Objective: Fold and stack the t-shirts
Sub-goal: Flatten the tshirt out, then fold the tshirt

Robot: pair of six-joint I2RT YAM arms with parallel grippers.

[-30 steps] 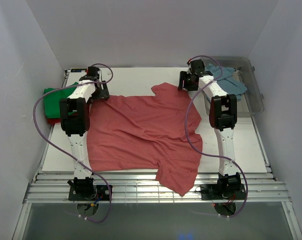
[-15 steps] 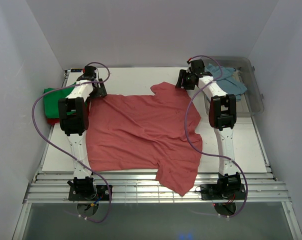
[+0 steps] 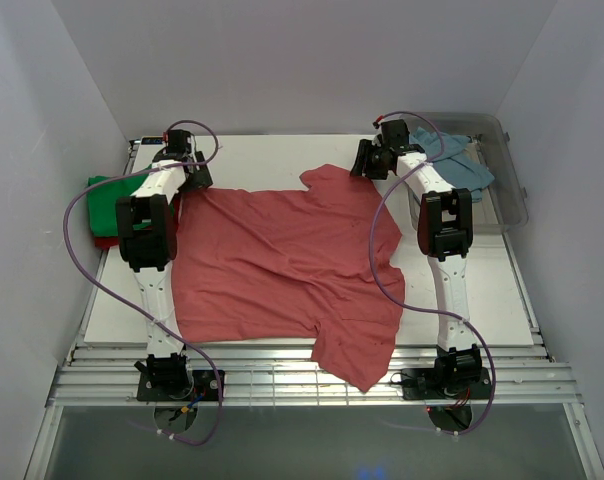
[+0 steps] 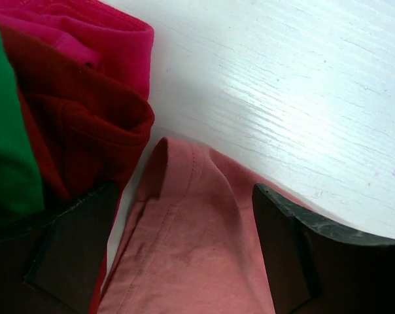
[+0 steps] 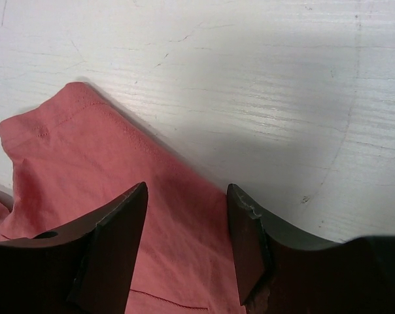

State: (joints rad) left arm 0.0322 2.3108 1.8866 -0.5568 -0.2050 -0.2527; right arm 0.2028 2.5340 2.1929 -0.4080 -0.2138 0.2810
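Observation:
A salmon-pink t-shirt [image 3: 282, 260] lies spread flat on the white table [image 3: 272, 150]. My left gripper [image 3: 185, 168] is at its far left corner. In the left wrist view that gripper [image 4: 184, 242] is open wide, its jaws astride a raised fold of the salmon cloth [image 4: 191, 248]. My right gripper [image 3: 368, 160] is at the far right sleeve. It is open [image 5: 184, 229], with the sleeve's edge [image 5: 73, 150] between the jaws. A folded green t-shirt [image 3: 107, 195] lies on a red t-shirt [image 3: 106, 242] at the left edge. The light blue t-shirt [image 3: 470, 165] lies in the bin.
The clear plastic bin [image 3: 514, 200] stands at the far right of the table, beside the right arm. The red cloth [image 4: 80, 118] and the green cloth [image 4: 4, 144] lie close beside my left gripper's left finger [image 4: 73, 255]. White walls enclose the table on three sides.
My left gripper has moved slightly back and left along the shirt's far corner. The right gripper has shifted a little left over the sleeve, and its jaws have narrowed.

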